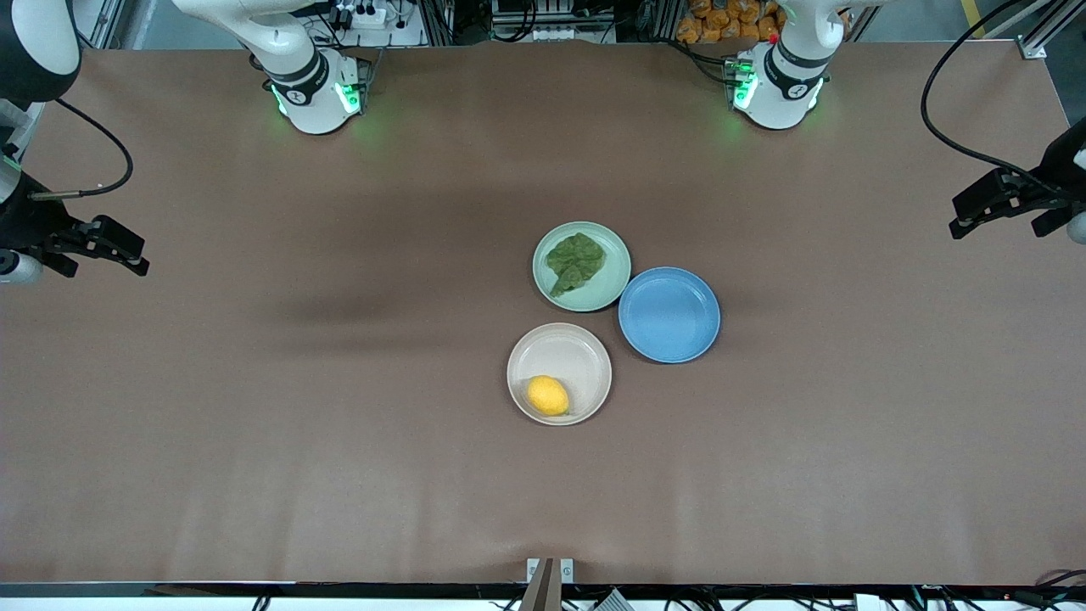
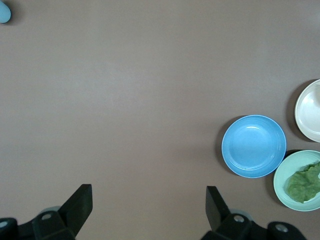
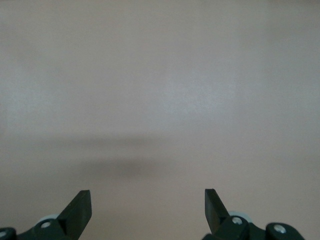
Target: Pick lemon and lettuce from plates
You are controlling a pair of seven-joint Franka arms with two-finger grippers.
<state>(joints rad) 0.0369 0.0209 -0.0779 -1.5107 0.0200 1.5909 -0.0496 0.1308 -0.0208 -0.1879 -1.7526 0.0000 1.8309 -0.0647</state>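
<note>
lemon (image 1: 547, 395) on beige plate (image 1: 585, 352), nearest cam | lettuce (image 1: 575, 262) on mint plate (image 1: 612, 280), farther | L grip (image 1: 1001, 204) & R grip (image 1: 97, 246) spread, empty, over table ends | step: pre-reach; next: each arm must come in over its item

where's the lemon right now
The lemon lies in the beige plate, at its edge nearest the front camera, nearer that camera than the lettuce.

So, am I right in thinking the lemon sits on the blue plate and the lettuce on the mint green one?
Not quite: the front view shows the lemon on the beige plate; the blue plate holds nothing. The lettuce does lie on the mint green plate.
</note>
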